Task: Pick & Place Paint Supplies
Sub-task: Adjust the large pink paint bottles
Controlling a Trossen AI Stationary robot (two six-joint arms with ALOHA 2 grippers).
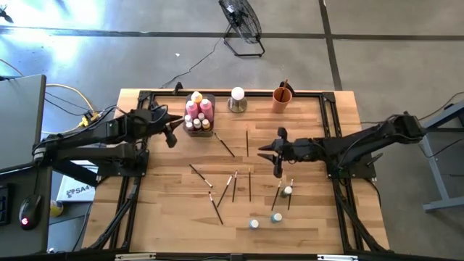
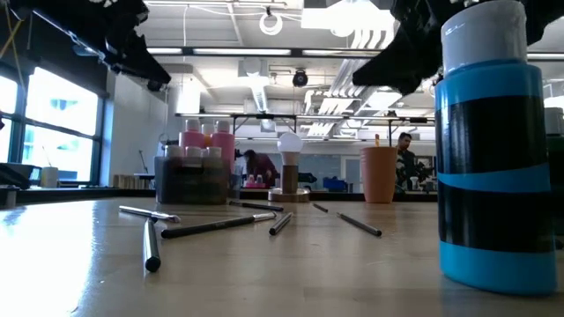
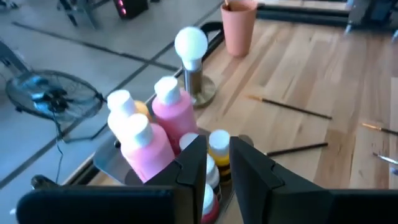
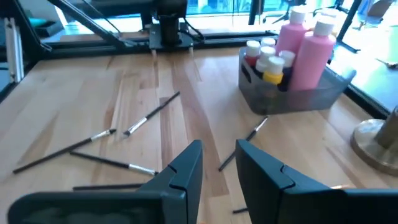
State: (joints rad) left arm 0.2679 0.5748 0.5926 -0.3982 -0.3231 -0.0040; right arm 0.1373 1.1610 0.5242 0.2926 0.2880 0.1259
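From my station I judge the job partly done: the grey rectangular tray (image 1: 197, 125) near the table's far edge already holds the tall pink white-capped paint bottles (image 3: 166, 115) and several small ones. Left on the wooden table (image 1: 159, 210) are thin dark-handled paintbrushes (image 1: 215, 205) scattered mid-table and 3 tiny white-capped bottles (image 1: 254, 224) toward the near side. My left gripper (image 3: 217, 163) hangs by the tray, jaws slightly apart, nothing clamped. My right gripper (image 4: 219, 160) hovers mid-table, jaws apart, empty.

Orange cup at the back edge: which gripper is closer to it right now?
Right. The right gripper hangs just in front of the orange cup; the left gripper is across the table by the grey tray.
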